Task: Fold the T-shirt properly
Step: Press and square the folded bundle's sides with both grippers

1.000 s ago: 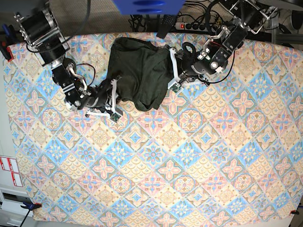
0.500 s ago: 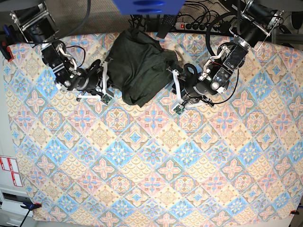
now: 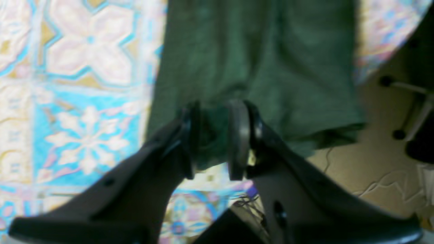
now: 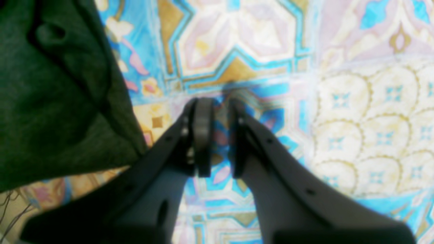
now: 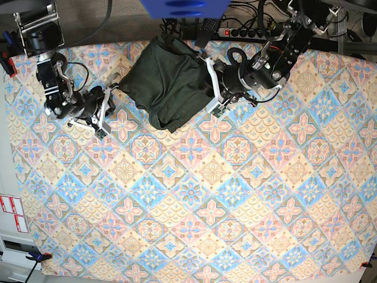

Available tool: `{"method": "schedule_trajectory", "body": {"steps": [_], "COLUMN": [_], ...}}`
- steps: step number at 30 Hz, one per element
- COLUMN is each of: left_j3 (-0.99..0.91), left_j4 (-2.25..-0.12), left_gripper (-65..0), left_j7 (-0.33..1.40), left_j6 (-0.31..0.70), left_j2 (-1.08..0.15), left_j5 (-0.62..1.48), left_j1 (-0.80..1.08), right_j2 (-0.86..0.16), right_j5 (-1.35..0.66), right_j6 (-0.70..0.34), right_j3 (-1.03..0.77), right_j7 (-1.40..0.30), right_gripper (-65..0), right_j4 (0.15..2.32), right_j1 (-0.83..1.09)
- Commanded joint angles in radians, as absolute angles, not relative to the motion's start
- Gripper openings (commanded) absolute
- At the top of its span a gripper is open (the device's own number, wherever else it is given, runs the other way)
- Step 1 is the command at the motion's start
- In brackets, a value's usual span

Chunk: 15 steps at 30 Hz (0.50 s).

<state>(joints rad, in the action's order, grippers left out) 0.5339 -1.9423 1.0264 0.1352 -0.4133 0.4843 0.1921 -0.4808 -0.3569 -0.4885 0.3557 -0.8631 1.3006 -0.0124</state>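
Note:
The dark olive T-shirt (image 5: 168,82) lies bunched at the far middle of the patterned table, its top reaching the back edge. My left gripper (image 5: 211,88) is at the shirt's right side. In the left wrist view that gripper (image 3: 213,139) is slightly open above the T-shirt (image 3: 257,57), with nothing held between the pads. My right gripper (image 5: 106,111) hovers a little above the table to the left of the shirt, apart from it. In the right wrist view it (image 4: 219,135) is shut with only a narrow slit and nothing in it, and the T-shirt (image 4: 51,101) lies off to its left.
A tiled-pattern cloth (image 5: 194,194) covers the whole table. Behind the far edge are a power strip (image 5: 241,32), cables and a blue object (image 5: 182,7). The floor (image 3: 373,169) shows past the table edge beside the shirt.
My right gripper has drawn away leftward from the shirt's lower left edge. My left gripper has moved back toward the far edge, and the shirt has shifted up and left.

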Motion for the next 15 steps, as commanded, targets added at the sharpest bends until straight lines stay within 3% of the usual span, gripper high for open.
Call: {"method": "schedule_trajectory", "body": {"steps": [1, 15], "left_j3": [0.538, 0.601], "left_j4": [-1.960, -1.770], "left_gripper": [-52.3, -52.2], "left_j7": [1.018, 1.012], "left_j6": [0.137, 0.139], "left_j2": [-0.415, -0.357], "left_j5": [0.493, 0.484], "left_j1": [0.205, 0.143], "right_j2": [-0.470, -0.395], "right_j5": [-0.314, -0.312], "right_j6": [-0.458, -0.458], "right_j3": [0.358, 0.443], "right_j7": [-0.888, -0.885], "right_gripper": [-56.4, -56.4], "right_j4": [1.276, 1.153], "right_j1": [-0.045, -0.104]}}
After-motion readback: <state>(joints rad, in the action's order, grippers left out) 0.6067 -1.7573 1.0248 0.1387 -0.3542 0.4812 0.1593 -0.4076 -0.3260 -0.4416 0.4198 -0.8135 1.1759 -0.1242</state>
